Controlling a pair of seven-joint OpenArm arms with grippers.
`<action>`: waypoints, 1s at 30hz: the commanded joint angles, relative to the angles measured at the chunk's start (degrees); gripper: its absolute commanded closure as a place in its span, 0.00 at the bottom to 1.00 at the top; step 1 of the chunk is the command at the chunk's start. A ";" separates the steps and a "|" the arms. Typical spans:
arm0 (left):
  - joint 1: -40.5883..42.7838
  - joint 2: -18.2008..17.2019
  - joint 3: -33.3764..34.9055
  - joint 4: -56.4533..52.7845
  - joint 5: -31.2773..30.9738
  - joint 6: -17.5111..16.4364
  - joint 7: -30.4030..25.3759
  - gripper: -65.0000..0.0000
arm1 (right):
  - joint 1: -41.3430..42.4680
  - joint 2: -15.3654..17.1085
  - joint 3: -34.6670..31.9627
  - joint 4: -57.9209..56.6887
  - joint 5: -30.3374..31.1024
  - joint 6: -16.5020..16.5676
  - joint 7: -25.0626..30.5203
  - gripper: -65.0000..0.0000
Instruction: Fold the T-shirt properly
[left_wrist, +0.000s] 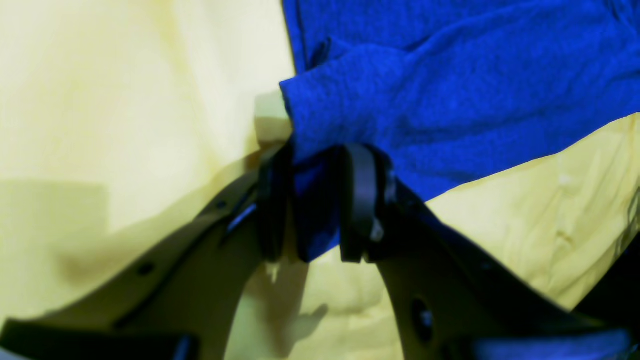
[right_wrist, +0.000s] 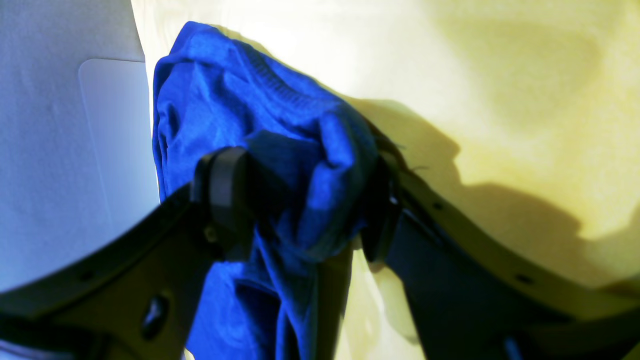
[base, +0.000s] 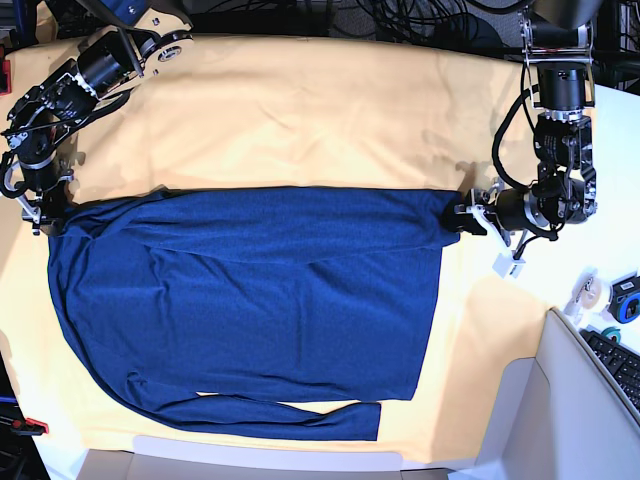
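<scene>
The dark blue T-shirt (base: 250, 300) lies spread flat on the pale yellow cloth (base: 300, 110), with one long sleeve folded along its near edge. My left gripper (base: 462, 218) is at the shirt's upper right corner. In the left wrist view this gripper (left_wrist: 315, 165) is part open around a fold of the blue fabric (left_wrist: 450, 90). My right gripper (base: 45, 215) is at the shirt's upper left corner. In the right wrist view its fingers (right_wrist: 225, 200) press on a thick bunch of the shirt (right_wrist: 240, 100), which fills the gap between them.
The yellow cloth (left_wrist: 100, 100) covers most of the table. Tape rolls (base: 592, 291) and a keyboard (base: 622, 362) lie on the white surface at the right. A grey panel (base: 540, 420) stands at the near right corner. A pale grey surface (right_wrist: 50, 150) borders the cloth.
</scene>
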 joint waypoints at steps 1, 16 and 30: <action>-1.18 -0.87 -0.21 0.97 -0.85 -0.35 -0.56 0.73 | 0.50 0.23 -0.18 0.03 -0.59 -0.83 -0.89 0.66; -1.53 -0.61 -0.74 -3.43 -1.29 -0.35 1.90 0.61 | 0.33 1.63 -2.11 -2.78 -0.51 -0.83 -1.06 1.00; -1.53 0.27 -0.30 -6.15 -11.75 -0.44 4.80 0.61 | 0.33 1.37 -2.11 -2.78 -0.42 -0.83 -1.06 1.00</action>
